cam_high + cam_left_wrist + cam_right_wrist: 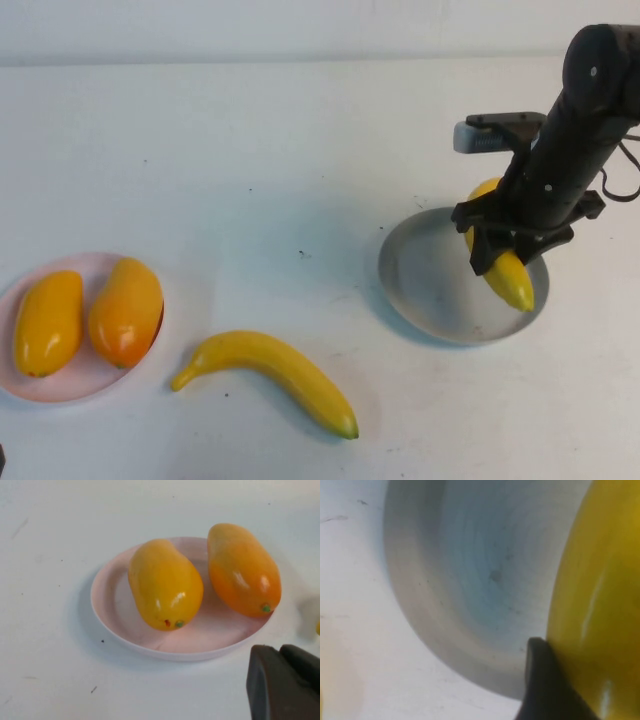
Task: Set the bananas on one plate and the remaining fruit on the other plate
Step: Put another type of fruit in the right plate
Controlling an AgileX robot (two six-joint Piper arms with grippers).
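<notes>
My right gripper (507,248) is shut on a yellow banana (508,276), holding it tilted over the grey-blue plate (428,275), its lower end close to the plate's right part. In the right wrist view the banana (595,605) presses against a dark fingertip (540,680) above the plate (470,570). The second banana (270,372) lies on the table in front, between the plates. Two yellow-orange mango-like fruits (47,322) (126,310) lie on the pale pink plate (75,390) at the left. My left gripper (278,652) hovers beside the pink plate (120,610), shut and empty.
The table is white, with open surface at the middle and back. The right arm and its camera mount (495,132) rise over the grey plate's far right side. The left wrist view shows both mango-like fruits (165,582) (243,570).
</notes>
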